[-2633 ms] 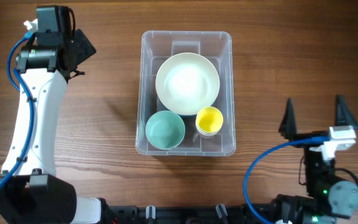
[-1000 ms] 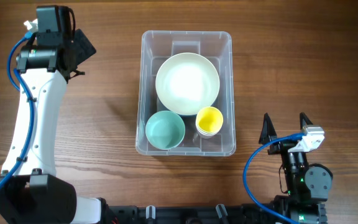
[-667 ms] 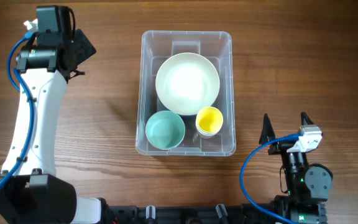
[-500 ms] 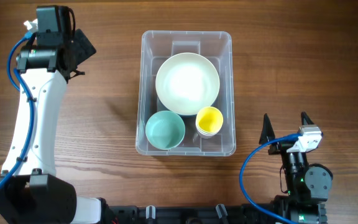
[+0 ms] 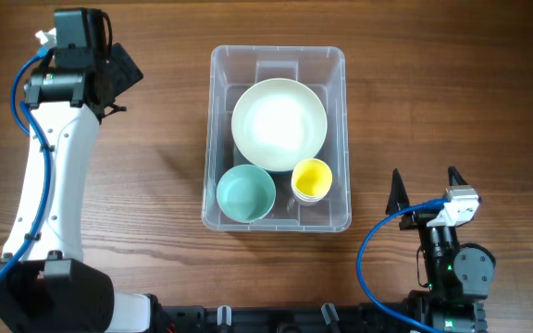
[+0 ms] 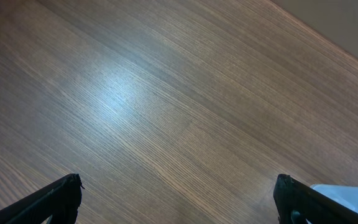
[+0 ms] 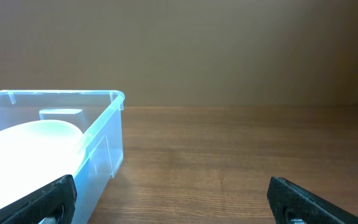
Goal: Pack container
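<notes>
The right claw (image 5: pixel 424 188), released and empty like the left claw (image 6: pixel 178 186), has drawn back and stilled, the filled container (image 5: pixel 344 139) ahead to its left, so packing looks finished.

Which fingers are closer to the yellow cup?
Right. The right fingers sit just right of the container, near the yellow cup; the left fingers are far across, beyond its left side.

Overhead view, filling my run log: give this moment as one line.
container: white bowl, teal bowl, yellow cup inside | left gripper: open, empty | right gripper: open, empty
</notes>
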### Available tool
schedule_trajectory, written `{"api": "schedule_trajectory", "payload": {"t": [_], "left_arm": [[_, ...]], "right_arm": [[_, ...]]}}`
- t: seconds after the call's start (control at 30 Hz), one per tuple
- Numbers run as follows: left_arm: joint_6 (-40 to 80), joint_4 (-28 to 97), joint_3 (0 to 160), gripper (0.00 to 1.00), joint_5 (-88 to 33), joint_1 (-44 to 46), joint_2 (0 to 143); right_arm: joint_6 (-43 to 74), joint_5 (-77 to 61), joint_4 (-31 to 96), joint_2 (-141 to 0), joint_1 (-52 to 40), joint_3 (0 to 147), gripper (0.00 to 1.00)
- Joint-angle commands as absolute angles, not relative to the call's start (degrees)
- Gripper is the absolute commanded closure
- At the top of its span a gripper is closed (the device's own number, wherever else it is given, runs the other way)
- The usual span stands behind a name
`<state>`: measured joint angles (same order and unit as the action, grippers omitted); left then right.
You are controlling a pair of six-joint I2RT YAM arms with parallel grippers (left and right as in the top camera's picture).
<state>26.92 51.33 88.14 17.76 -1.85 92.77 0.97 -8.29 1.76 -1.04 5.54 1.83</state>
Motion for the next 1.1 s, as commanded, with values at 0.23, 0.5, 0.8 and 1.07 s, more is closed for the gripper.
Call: {"api": "schedule_trajectory", "payload": {"t": [0.23,0.5,0.8,1.07], "left_arm": [[27.42,51.27,89.06,0.00,18.52,-2.11,91.72],[27.44,51.42,89.06,0.00,18.52,-2.11,91.72],[27.44,50.59,89.06,0.00,18.52,-1.54,90.96],[27.44,52.03,89.03,0.00,18.50,3.07,78.39]], "right_arm": [[0.14,-7.29,1.74,-0.80,5.26,1.37,0.00],[0.16,-7.29,1.74,-0.80,5.26,1.37,0.00],[0.16,-7.31,1.74,-0.80,5.26,1.37,0.00],[0.14,-7.29,1.74,-0.80,5.26,1.34,0.00]]}}
